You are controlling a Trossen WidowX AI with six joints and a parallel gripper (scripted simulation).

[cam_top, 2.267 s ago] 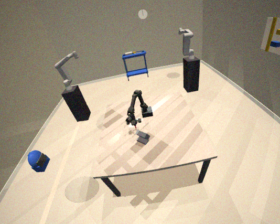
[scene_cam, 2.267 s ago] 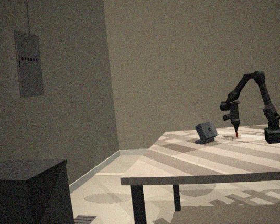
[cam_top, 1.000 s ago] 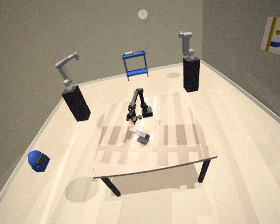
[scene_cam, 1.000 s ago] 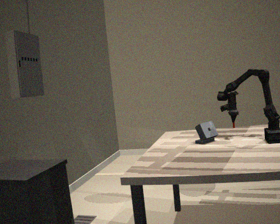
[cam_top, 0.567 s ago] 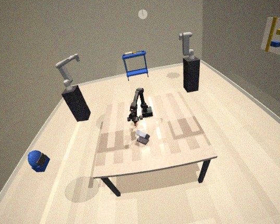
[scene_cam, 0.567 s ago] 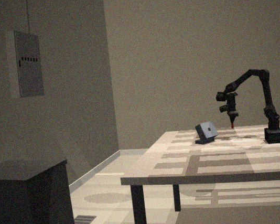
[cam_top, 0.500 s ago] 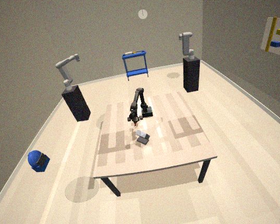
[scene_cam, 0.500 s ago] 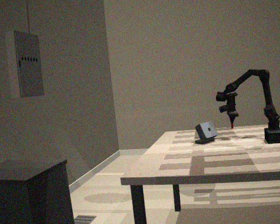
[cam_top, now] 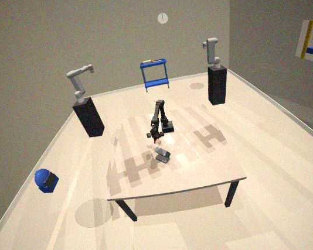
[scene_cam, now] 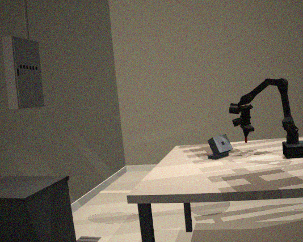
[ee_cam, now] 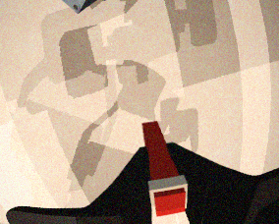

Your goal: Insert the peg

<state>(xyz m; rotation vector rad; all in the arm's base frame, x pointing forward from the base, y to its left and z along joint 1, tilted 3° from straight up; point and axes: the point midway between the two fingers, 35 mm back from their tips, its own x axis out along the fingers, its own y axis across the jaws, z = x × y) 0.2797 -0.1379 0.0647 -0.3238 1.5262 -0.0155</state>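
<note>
The red peg points down, roughly upright, with its bottom end free above the table. It looks flat-sided in the wrist view. My gripper is shut on the peg's upper part. The grey sloped panel stands on a dark base, apart from the peg, with its face tilted up toward the exterior camera. Its small dark hole shows in the exterior view. Only a corner of the panel shows at the wrist view's top edge; the hole is not visible there.
The table carries the arm's base, behind the gripper and across from the panel. Patchy shadows cross the tabletop. Two grey arms on black pedestals and a blue cart stand beyond the table.
</note>
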